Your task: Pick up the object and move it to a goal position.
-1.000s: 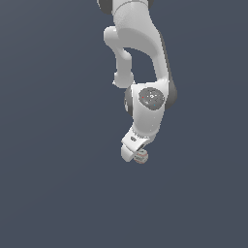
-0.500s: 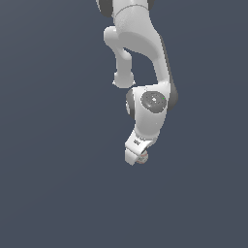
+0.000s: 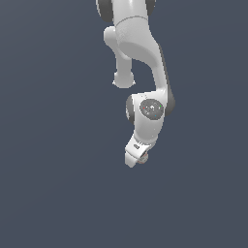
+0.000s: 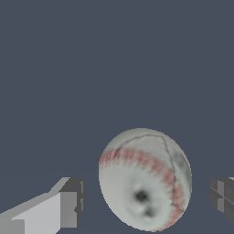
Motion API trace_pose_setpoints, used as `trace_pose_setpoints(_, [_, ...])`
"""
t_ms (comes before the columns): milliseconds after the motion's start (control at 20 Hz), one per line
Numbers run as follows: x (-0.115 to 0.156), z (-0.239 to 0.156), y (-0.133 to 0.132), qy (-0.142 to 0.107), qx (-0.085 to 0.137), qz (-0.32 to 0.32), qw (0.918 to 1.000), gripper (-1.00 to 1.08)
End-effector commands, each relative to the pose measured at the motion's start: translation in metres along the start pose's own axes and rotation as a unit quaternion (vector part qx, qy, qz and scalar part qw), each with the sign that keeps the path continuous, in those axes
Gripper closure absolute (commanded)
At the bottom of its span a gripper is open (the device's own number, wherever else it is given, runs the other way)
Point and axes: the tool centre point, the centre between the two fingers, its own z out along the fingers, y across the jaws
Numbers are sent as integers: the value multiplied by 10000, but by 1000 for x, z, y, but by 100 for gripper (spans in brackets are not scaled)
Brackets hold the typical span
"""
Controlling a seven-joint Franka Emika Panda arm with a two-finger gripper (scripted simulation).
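Two fingers (image 4: 64, 208) of the claw (image 4: 146, 201) straddle the ball (image 4: 145, 179) with gaps either side: spread wide, gripping nothing. Ball sits on the bench (image 3: 58, 193) beneath the arm (image 3: 145, 63), lined up for closing.

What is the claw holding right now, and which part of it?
Nothing is held. In the wrist view the small white ball with red stitching sits between the claw's two fingers, with gaps on both sides, so the claw is open around it.
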Motion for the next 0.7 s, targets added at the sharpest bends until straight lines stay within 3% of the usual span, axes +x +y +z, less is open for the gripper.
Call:
trace_pose_setpoints(0, [0,13,0,-1,2,-7,10000,-92])
trace_pose_setpoints(300, [1,21,1,-1,1,-10,10000,-92])
trace_pose_setpoints(350, [1,21,1,-1,1,-10,10000,108])
trace_pose_setpoints(650, [1,21,1,-1,1,-10,10000,108])
